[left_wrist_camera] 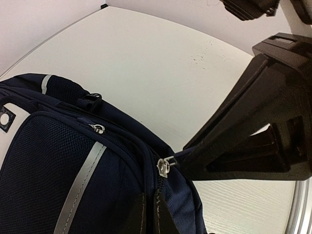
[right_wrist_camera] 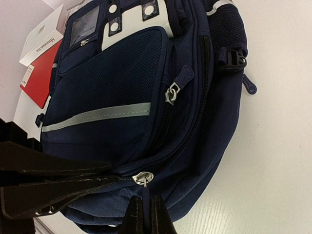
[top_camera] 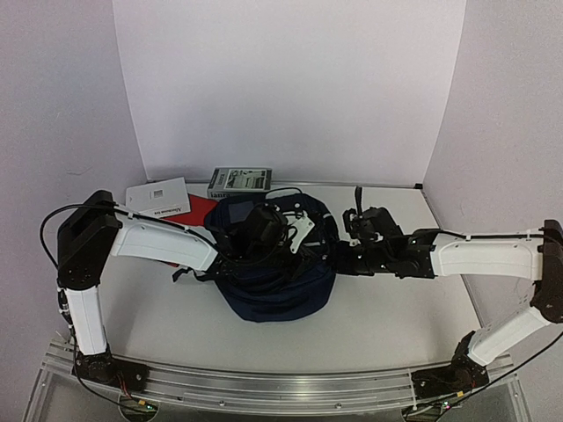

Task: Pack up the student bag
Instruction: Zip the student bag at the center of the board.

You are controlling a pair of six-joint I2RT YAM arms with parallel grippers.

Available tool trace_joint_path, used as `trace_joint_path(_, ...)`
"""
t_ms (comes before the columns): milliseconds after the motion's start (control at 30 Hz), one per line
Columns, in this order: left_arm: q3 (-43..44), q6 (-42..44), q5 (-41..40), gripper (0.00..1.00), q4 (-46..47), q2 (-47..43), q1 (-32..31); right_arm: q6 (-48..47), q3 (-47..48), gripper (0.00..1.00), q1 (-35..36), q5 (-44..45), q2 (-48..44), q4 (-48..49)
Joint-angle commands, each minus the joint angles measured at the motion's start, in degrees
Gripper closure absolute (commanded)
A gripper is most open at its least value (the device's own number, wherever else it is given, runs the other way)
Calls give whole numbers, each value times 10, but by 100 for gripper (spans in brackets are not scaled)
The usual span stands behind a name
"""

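Bracing the backpack (top_camera: 273, 290), lying mid-bench (top_camera: 396, 308), with the left claw (left_wrist_camera: 150, 201) nipped shut on fabric beside the zip, and pinching the zip pull (right_wrist_camera: 143, 181) in the closed right claw (right_wrist_camera: 144, 202), seemingly for running the zip along

Top camera looks down from behind; wrist cameras (close-up) share the student bag (left_wrist_camera: 44, 165).

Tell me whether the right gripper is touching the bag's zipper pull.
Touching. The right wrist view shows the right gripper pinched on the zipper pull of the student bag, the tab running between its fingers.
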Motion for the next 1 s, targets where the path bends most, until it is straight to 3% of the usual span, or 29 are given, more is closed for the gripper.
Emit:
trace_joint_path(0, -46, 2, -38, 100, 35, -52, -1, 41, 21, 100, -36, 95, 17, -16)
trace_joint_path(200, -75, -2, -46, 100, 13, -101, -1, 30, 35, 100, -70, 83, 55, -17)
trace_joint_path(333, -87, -6, -1, 100, -7, -133, -2, 5, 54, 100, -93, 71, 81, -5)
trace_joint_path(600, -105, -20, 33, 100, -63, -196, -2, -39, 88, 100, -146, -39, 157, 73)
trace_joint_path(967, -128, -35, 1, 100, -111, -271, 10, -73, 113, 100, -170, -77, 187, 119)
